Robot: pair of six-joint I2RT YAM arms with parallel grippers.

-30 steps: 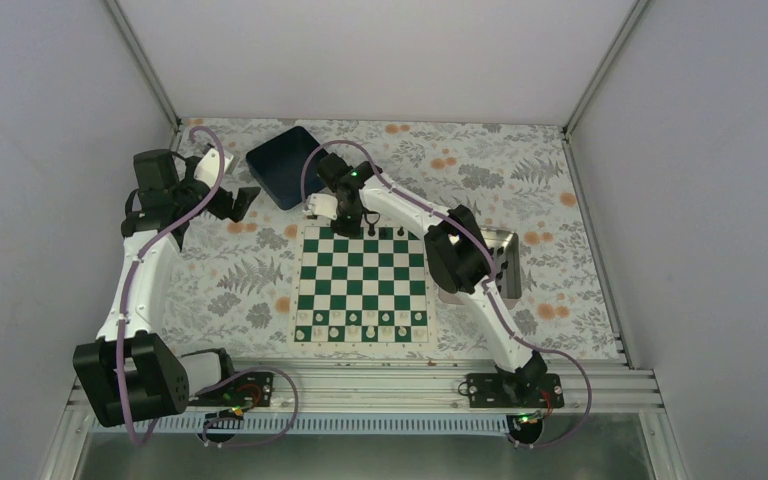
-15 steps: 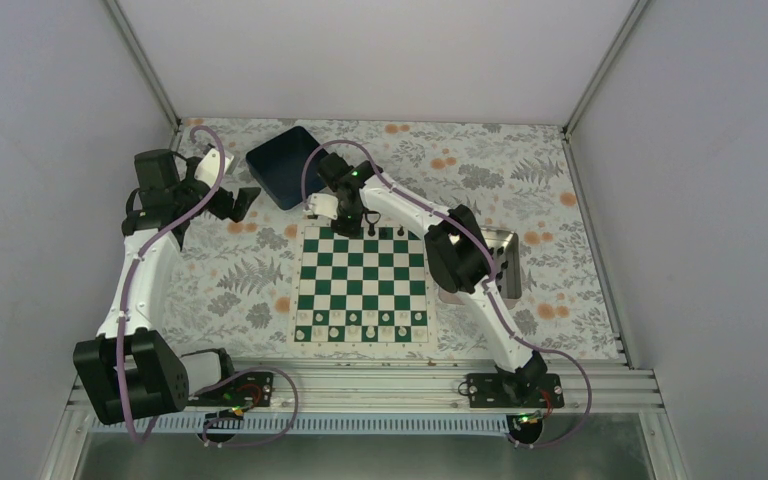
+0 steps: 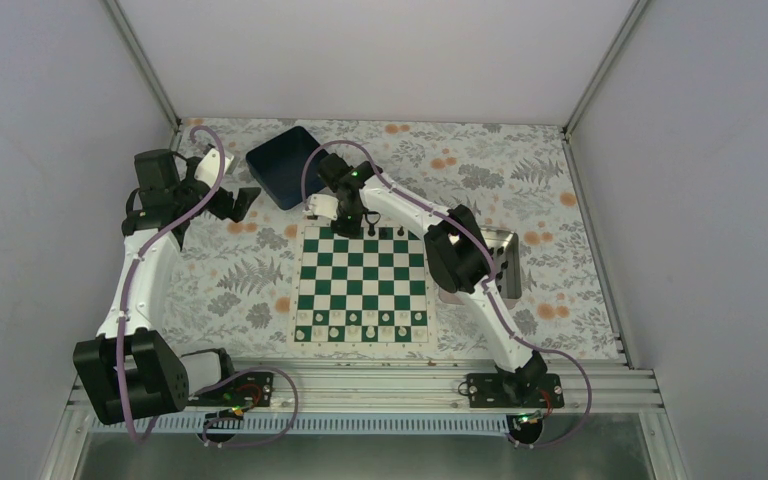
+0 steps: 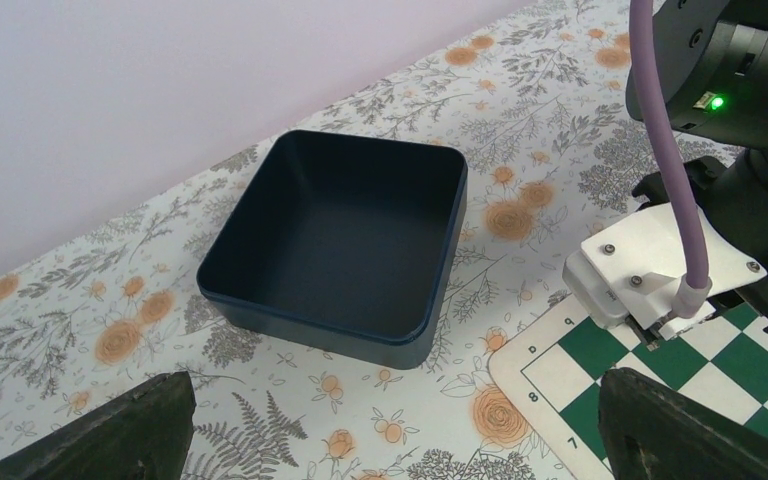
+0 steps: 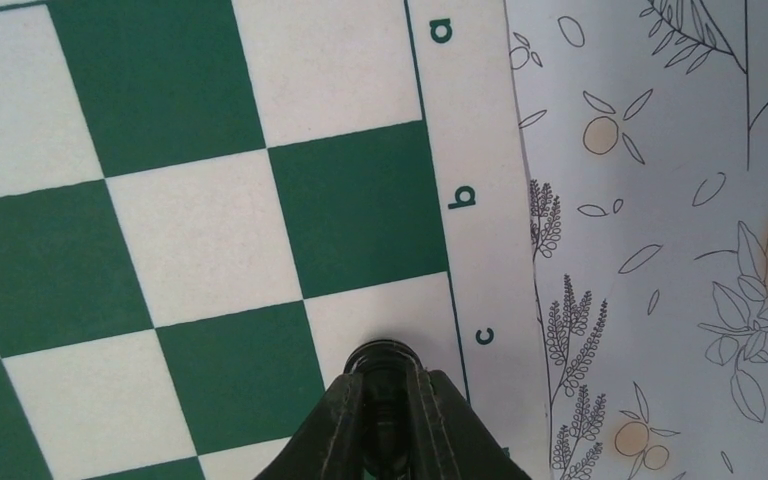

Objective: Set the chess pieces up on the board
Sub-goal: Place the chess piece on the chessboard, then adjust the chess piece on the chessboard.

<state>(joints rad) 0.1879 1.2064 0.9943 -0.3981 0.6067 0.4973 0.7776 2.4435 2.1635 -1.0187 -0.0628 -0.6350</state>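
Observation:
The green and white board (image 3: 363, 282) lies mid-table. My right gripper (image 3: 348, 226) is over its far left corner, shut on a black chess piece (image 5: 384, 356). In the right wrist view the gripper (image 5: 388, 410) holds the piece upright over the white square by the letter c on the board (image 5: 190, 240); I cannot tell whether its base touches. Three black pieces (image 3: 386, 232) stand on the far row to the right of the gripper. My left gripper (image 3: 245, 200) is open and empty, hovering left of the board; it also shows in the left wrist view (image 4: 397, 400).
A dark blue square bin (image 4: 340, 230), empty, sits at the back left of the board (image 4: 600, 370). White pieces (image 3: 360, 325) fill the near rows. A silver tray (image 3: 508, 262) lies right of the board, partly under the right arm.

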